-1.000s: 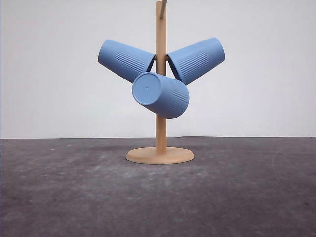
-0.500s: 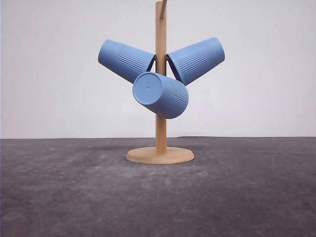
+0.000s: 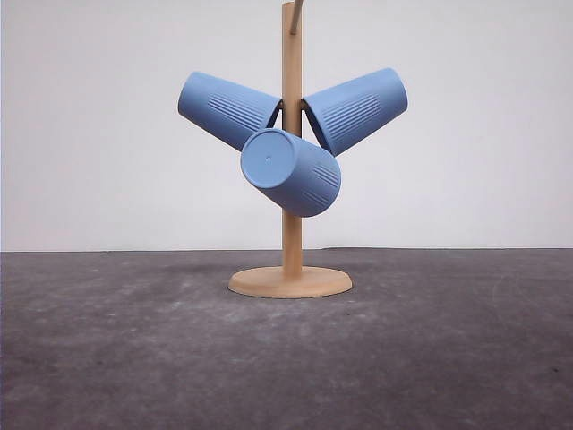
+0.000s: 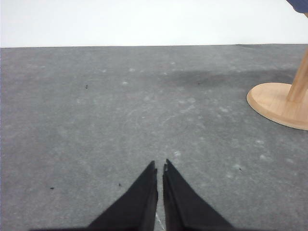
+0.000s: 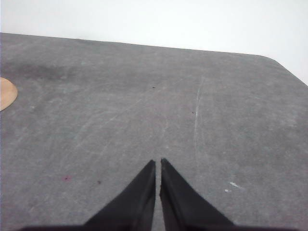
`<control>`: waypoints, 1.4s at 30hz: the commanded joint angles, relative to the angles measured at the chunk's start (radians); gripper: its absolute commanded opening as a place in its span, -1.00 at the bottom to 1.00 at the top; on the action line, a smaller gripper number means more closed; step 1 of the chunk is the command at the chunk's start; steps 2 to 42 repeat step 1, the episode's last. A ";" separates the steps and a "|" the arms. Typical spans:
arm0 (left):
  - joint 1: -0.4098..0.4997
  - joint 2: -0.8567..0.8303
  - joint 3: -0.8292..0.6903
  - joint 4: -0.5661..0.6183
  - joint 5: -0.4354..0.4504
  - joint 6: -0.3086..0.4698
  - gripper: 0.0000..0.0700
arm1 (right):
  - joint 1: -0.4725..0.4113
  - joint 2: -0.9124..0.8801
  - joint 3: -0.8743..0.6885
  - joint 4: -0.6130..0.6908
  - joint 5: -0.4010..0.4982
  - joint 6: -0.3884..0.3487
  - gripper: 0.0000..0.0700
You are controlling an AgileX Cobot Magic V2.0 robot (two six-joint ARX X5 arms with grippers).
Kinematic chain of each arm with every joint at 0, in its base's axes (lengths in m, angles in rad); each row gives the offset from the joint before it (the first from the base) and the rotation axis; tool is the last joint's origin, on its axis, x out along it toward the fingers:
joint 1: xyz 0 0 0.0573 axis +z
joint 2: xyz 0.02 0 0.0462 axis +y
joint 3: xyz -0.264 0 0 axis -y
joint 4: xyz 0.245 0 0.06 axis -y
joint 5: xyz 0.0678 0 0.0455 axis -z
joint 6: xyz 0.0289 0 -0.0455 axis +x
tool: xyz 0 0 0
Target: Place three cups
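A wooden cup stand [image 3: 291, 179] rises from a round base on the dark grey worktop [image 3: 134, 358], and all three cups hang on it, each slipped mouth-first over a peg and tilted with its closed bottom pointing outward and slightly up. The left cup [image 3: 228, 109] slants away to the left of the post, the right cup [image 3: 355, 108] mirrors it on the other side of the post, and the front cup [image 3: 291, 172] sits a little lower than those two, jutting toward the viewer in front of the post so its flat bottom faces forward. The rims of the two upper cups come close to the post on either side. The left gripper [image 4: 160, 166] hovers low over bare worktop, well away from the stand's base on its left, angled forward and down, its two dark fingers pressed nearly together with only a thin slit between the tips and nothing held. The right gripper [image 5: 158, 161] is posed the same way on the other side of the stand, fingers likewise drawn together and empty above the scuffed surface.
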 commanded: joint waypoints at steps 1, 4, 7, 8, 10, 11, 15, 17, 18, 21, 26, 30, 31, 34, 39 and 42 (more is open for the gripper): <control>0.002 -0.001 -0.013 -0.002 0.001 0.000 -1.00 | -0.001 -0.002 -0.004 0.013 0.002 0.013 -0.95; 0.002 -0.001 -0.013 -0.002 0.001 0.000 -1.00 | -0.001 -0.002 -0.004 0.013 0.002 0.013 -0.95; 0.002 -0.001 -0.013 -0.002 0.001 0.000 -1.00 | -0.001 -0.002 -0.004 0.013 0.002 0.013 -0.95; 0.002 -0.001 -0.013 -0.002 0.001 0.000 -1.00 | -0.001 -0.002 -0.004 0.013 0.002 0.013 -0.95; 0.002 -0.001 -0.013 -0.002 0.001 0.000 -1.00 | -0.001 -0.002 -0.004 0.013 0.002 0.013 -0.95; 0.002 -0.001 -0.013 -0.002 0.001 0.000 -1.00 | -0.001 -0.002 -0.004 0.013 0.002 0.013 -0.95; 0.002 -0.001 -0.013 -0.002 0.001 0.000 -1.00 | -0.001 -0.002 -0.004 0.013 0.002 0.013 -0.95; 0.002 -0.001 -0.013 -0.002 0.001 0.000 -1.00 | -0.001 -0.002 -0.004 0.013 0.002 0.013 -0.95; 0.002 -0.001 -0.013 -0.002 0.001 0.000 -1.00 | -0.001 -0.002 -0.004 0.013 0.002 0.013 -0.95; 0.002 -0.001 -0.013 -0.002 0.001 0.000 -1.00 | -0.001 -0.002 -0.004 0.013 0.002 0.013 -0.95; 0.002 -0.001 -0.013 -0.002 0.001 0.000 -1.00 | -0.001 -0.002 -0.004 0.013 0.002 0.013 -0.95; 0.002 -0.001 -0.013 -0.002 0.001 0.000 -1.00 | -0.001 -0.002 -0.004 0.013 0.002 0.013 -0.95; 0.002 -0.001 -0.013 -0.002 0.001 0.000 -1.00 | -0.001 -0.002 -0.004 0.013 0.002 0.013 -0.95; 0.002 -0.001 -0.013 -0.002 0.001 0.000 -1.00 | -0.001 -0.002 -0.004 0.013 0.002 0.013 -0.95; 0.002 -0.001 -0.013 -0.002 0.001 0.000 -1.00 | -0.001 -0.002 -0.004 0.013 0.002 0.013 -0.95; 0.002 -0.001 -0.013 -0.002 0.001 0.000 -1.00 | -0.001 -0.002 -0.004 0.013 0.002 0.013 -0.95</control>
